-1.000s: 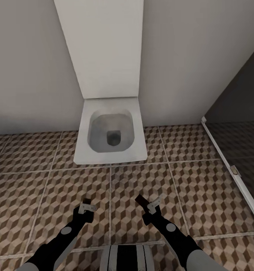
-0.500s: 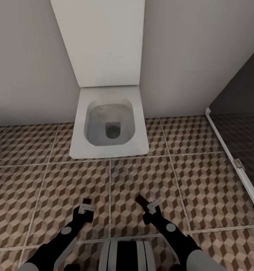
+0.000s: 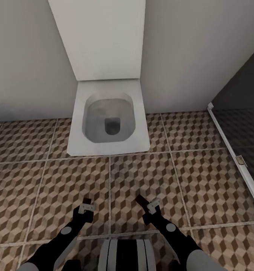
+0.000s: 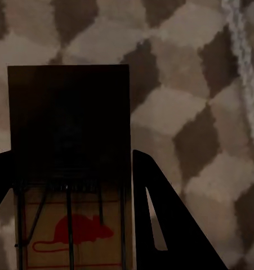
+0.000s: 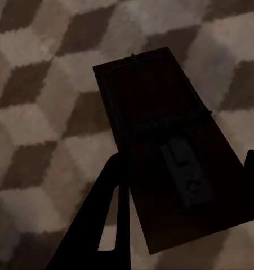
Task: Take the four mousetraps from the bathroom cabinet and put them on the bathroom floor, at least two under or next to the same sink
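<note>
My left gripper (image 3: 87, 205) hangs low over the bathroom floor (image 3: 149, 177), shut on a mousetrap (image 4: 70, 124), a small wooden board with a red mouse print and wire parts. My right gripper (image 3: 145, 203) is beside it at the same height, shut on a second mousetrap (image 5: 155, 107), whose brown end (image 3: 141, 200) sticks out ahead of the fingers. Both traps are held above the cube-pattern tiles, not touching them. The cabinet and the bathroom sink are out of view.
A white square toilet (image 3: 108, 120) stands against the wall straight ahead, with its tall white panel (image 3: 100, 37) above. A dark glass partition (image 3: 243, 124) with a white floor rail (image 3: 232, 150) bounds the right side. Open tiles lie between me and the toilet.
The whole view has shifted: the toilet sits higher and slightly larger, and the partition rail has slid right, so the camera has moved. Both grippers keep their hold and place in the picture.
</note>
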